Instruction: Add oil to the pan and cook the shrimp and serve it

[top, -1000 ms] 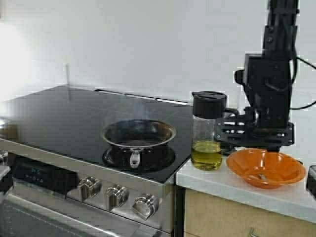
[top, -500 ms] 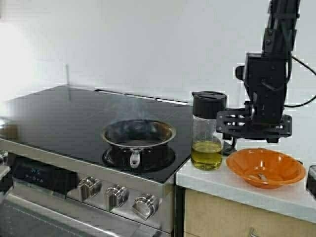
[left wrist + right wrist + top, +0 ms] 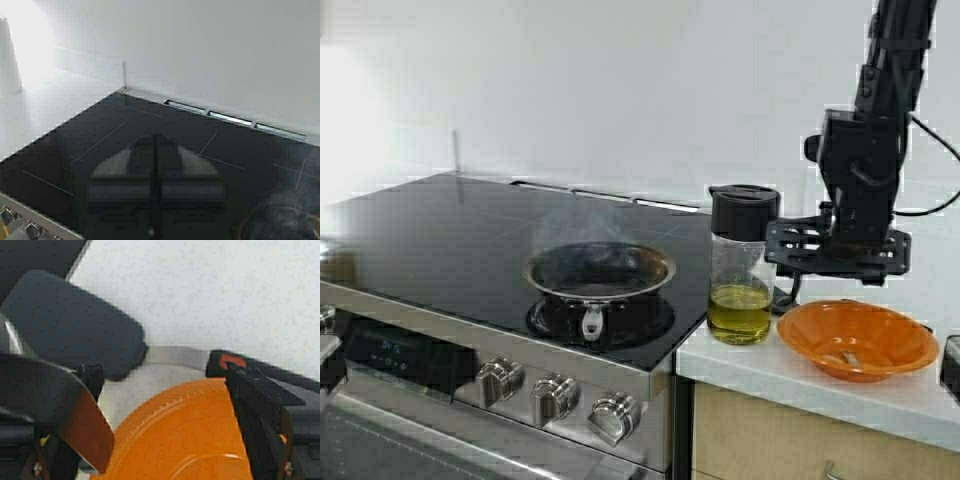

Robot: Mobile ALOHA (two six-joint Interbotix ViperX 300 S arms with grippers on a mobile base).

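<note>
Right gripper (image 3: pixel 830 262): fingers spread, empty, above the orange bowl (image 3: pixel 857 339). Oil jug (image 3: pixel 740 265) just beside them, ungrasped. Pan (image 3: pixel 599 272) smoking, unoiled. Left gripper's (image 3: pixel 156 172) fingers pressed together.

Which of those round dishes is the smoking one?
The steel pan on the stove's burner; wisps of smoke rise from it. The orange bowl on the counter, below the right claw, shows none.

The pan (image 3: pixel 280 222) is cut off by the left wrist view's edge and blurred by steam. The orange bowl (image 3: pixel 185 435) is cut off in the right wrist view.
</note>
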